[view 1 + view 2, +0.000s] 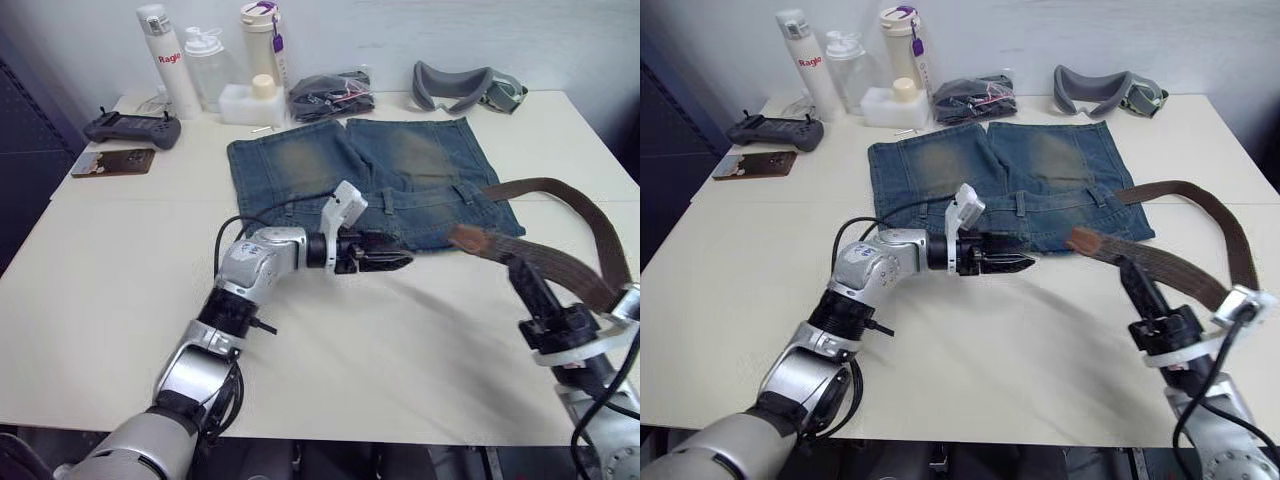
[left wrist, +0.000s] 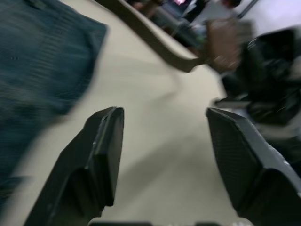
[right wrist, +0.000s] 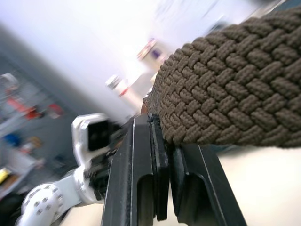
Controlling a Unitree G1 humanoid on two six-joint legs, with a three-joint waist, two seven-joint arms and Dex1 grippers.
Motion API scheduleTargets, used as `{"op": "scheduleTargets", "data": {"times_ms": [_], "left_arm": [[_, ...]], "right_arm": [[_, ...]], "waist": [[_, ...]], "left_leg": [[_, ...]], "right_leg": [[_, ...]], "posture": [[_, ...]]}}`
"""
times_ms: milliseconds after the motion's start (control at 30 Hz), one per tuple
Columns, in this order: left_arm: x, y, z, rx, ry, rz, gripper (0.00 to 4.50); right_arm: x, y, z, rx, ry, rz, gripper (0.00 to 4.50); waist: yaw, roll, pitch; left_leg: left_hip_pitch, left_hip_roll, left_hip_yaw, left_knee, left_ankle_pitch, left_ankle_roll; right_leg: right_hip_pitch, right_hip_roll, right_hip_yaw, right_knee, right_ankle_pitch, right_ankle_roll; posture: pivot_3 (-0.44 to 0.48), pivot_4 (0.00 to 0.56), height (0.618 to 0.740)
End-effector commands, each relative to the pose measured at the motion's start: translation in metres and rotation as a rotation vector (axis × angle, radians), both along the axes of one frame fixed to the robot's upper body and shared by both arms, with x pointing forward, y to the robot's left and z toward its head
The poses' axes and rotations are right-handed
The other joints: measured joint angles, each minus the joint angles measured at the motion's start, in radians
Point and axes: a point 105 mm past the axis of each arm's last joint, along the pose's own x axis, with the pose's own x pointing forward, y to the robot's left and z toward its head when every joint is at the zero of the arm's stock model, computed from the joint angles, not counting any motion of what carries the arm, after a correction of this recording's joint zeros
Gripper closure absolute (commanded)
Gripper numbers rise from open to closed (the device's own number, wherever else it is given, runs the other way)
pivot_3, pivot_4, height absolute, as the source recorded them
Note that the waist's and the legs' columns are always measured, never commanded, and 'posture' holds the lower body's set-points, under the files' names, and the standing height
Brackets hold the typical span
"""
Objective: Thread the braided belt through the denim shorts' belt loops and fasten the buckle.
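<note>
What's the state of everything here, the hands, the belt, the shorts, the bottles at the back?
left gripper: open, empty, by the shorts' waistband.
right gripper: shut on the braided belt.
braided belt: looped, leather tip lifted off the table.
denim shorts: flat, belt not threaded.
bottles: upright, capped.
grey goggles: lying untouched.

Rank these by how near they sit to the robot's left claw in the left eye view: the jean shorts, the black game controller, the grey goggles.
From the left gripper:
1. Denim shorts, right beside it; its fingers reach the waistband.
2. Grey goggles, at the far edge, right of centre.
3. Black game controller, at the table's far left corner.
The goggles are clearly nearer than the controller.
</note>
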Motion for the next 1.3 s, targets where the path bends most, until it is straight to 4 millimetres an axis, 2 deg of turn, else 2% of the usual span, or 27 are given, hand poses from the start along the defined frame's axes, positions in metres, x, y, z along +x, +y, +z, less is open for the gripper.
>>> {"op": "scheduleTargets", "data": {"times_ms": [33, 133, 267, 433, 533, 733, 767, 933, 1167, 1300], "left_arm": [[0.013, -0.018, 0.003, 0.086, -0.356, -0.06, 0.09], [0.021, -0.031, -0.004, 0.173, -0.559, -0.076, 0.09], [0.025, -0.045, -0.011, 0.27, -0.746, -0.092, 0.09], [0.058, -0.036, -0.008, 0.511, -1.091, 0.113, 0.09], [0.07, -0.025, -0.009, 0.61, -1.197, 0.171, 0.99], [0.073, -0.011, -0.019, 0.676, -1.217, 0.126, 3.61], [0.07, -0.009, -0.02, 0.659, -1.206, 0.098, 3.87], [0.056, 0.008, -0.023, 0.572, -1.143, -0.026, 3.9], [0.025, 0.074, -0.042, 0.577, -1.045, -0.235, 3.9], [0.001, 0.106, -0.047, 0.602, -1.018, -0.347, 3.9]], "right_arm": [[-0.011, -0.012, 0.017, -0.053, -0.042, -0.075, 4.5], [-0.017, -0.017, 0.024, -0.065, -0.056, -0.122, 4.5], [-0.023, -0.014, 0.031, -0.074, -0.067, -0.151, 4.5], [-0.029, -0.012, 0.034, -0.083, -0.072, -0.181, 4.5], [-0.03, -0.011, 0.037, -0.095, -0.076, -0.191, 4.5], [-0.025, -0.007, 0.043, -0.114, -0.086, -0.168, 4.5], [-0.023, -0.006, 0.045, -0.117, -0.09, -0.153, 4.5], [-0.013, 0.002, 0.051, -0.15, -0.099, -0.093, 4.5], [0.0, 0.015, 0.058, -0.248, -0.03, 0.001, 4.5], [0.01, 0.014, 0.05, -0.292, 0.096, -0.007, 4.5]], "waist": [[0.004, -0.001, 0.0], [0.002, -0.003, 0.0], [-0.002, -0.006, 0.002], [-0.003, -0.011, 0.004], [-0.003, -0.011, 0.004], [-0.003, -0.013, 0.003], [-0.004, -0.013, 0.003], [-0.009, -0.013, 0.003], [-0.029, -0.009, -0.002], [-0.03, -0.01, -0.005]], "left_leg": [[-0.002, -0.001, 0.0, 0.001, 0.0, 0.001], [-0.007, -0.003, 0.001, 0.002, -0.001, 0.002], [-0.01, -0.006, 0.001, 0.002, 0.0, 0.005], [-0.01, -0.007, 0.0, 0.002, 0.0, 0.006], [-0.01, -0.008, 0.0, 0.001, 0.001, 0.007], [-0.009, -0.008, 0.0, 0.001, 0.001, 0.006], [-0.008, -0.008, 0.0, 0.001, 0.001, 0.006], [-0.005, -0.008, 0.0, 0.001, 0.001, 0.005], [0.0, -0.007, 0.0, 0.0, 0.001, 0.002], [0.001, -0.007, 0.0, 0.001, 0.0, 0.001]], "right_leg": [[-0.002, -0.001, 0.0, 0.0, 0.0, 0.0], [-0.007, -0.003, 0.001, 0.0, 0.001, 0.001], [-0.008, -0.008, 0.0, -0.001, 0.002, 0.003], [-0.008, -0.009, 0.0, 0.0, 0.003, 0.007], [-0.008, -0.009, 0.0, 0.0, 0.004, 0.008], [-0.009, -0.009, -0.001, 0.002, 0.004, 0.009], [-0.009, -0.009, -0.001, 0.003, 0.004, 0.009], [-0.009, -0.009, -0.001, 0.003, 0.004, 0.009], [-0.009, -0.012, -0.004, 0.007, 0.004, 0.008], [-0.008, -0.013, -0.005, 0.007, 0.003, 0.007]], "posture": [[0.0, 0.15, 0.627], [0.0, 0.15, 0.627], [0.0, 0.15, 0.627], [0.0, 0.15, 0.627], [0.0, 0.15, 0.627], [0.0, 0.15, 0.627], [0.0, 0.15, 0.627], [0.0, 0.15, 0.627], [0.0, 0.15, 0.627], [0.0, 0.15, 0.627]]}}
